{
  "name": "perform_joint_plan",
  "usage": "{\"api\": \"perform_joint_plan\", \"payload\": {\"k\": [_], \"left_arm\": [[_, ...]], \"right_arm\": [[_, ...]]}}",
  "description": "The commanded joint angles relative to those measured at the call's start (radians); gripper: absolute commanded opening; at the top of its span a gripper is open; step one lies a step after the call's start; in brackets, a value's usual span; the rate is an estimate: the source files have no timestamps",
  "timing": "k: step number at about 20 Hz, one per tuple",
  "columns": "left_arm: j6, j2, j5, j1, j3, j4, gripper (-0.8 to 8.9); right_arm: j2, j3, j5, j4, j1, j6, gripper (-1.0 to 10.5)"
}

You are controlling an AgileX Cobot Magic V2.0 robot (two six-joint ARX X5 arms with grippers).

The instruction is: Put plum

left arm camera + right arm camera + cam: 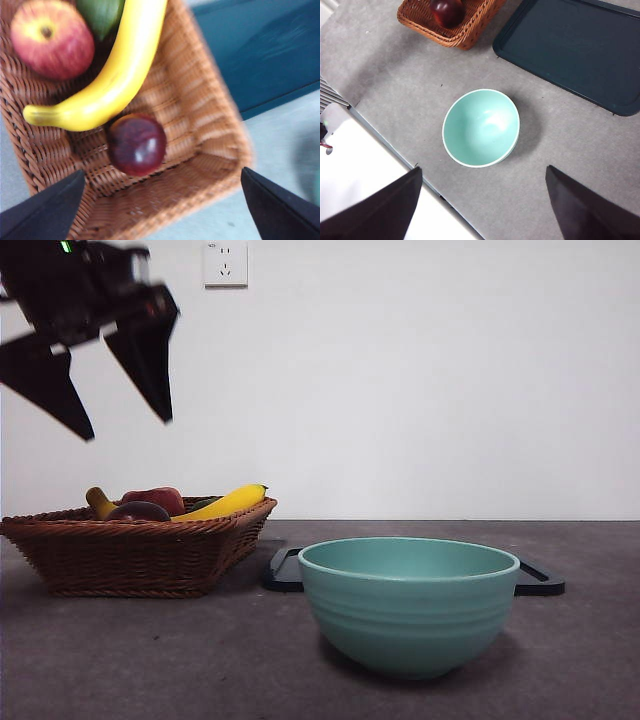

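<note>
Front view: the left gripper (125, 425) hangs above the wicker basket (130, 550), jaws spread wide and empty; a green bowl (408, 602) stands in the foreground.
Left wrist view: the plum (136, 144) lies in the basket, touching the banana (112, 75), near an apple (51, 39).
Right wrist view: the right gripper (480, 200), high above the bowl, is parted and empty; a dark tray (575, 47) lies beyond.

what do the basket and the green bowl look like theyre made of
The basket looks like woven wicker or rattan: brown interlaced strands, matte. The bowl looks like glazed ceramic, though it might be plastic: smooth mint-green surface, faint ridges outside, soft sheen inside in the right wrist view.
</note>
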Motion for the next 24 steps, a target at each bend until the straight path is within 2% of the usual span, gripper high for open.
{"api": "perform_joint_plan", "payload": {"k": [1, 12, 18, 20, 23, 24], "left_arm": [[0.018, 0.069, -0.027, -0.006, 0.022, 0.037, 4.90], [0.038, 0.259, -0.034, -0.009, 0.022, 0.099, 4.89], [0.038, 0.301, -0.051, -0.010, 0.022, 0.116, 4.41], [0.034, 0.302, -0.051, -0.011, 0.022, 0.118, 4.19], [0.033, 0.302, -0.051, -0.016, 0.022, 0.116, 2.70], [0.033, 0.302, -0.051, -0.019, 0.022, 0.116, 2.48]], "right_arm": [[0.008, 0.022, 0.000, 0.010, 0.003, 0.010, 3.9], [0.008, 0.022, 0.000, 0.010, 0.003, 0.010, 3.9], [0.008, 0.022, 0.000, 0.011, 0.003, 0.010, 3.9], [0.008, 0.022, 0.000, 0.012, 0.003, 0.010, 3.9], [0.008, 0.022, 0.000, 0.017, 0.003, 0.010, 3.9], [0.008, 0.022, 0.000, 0.017, 0.003, 0.010, 3.9]]}}
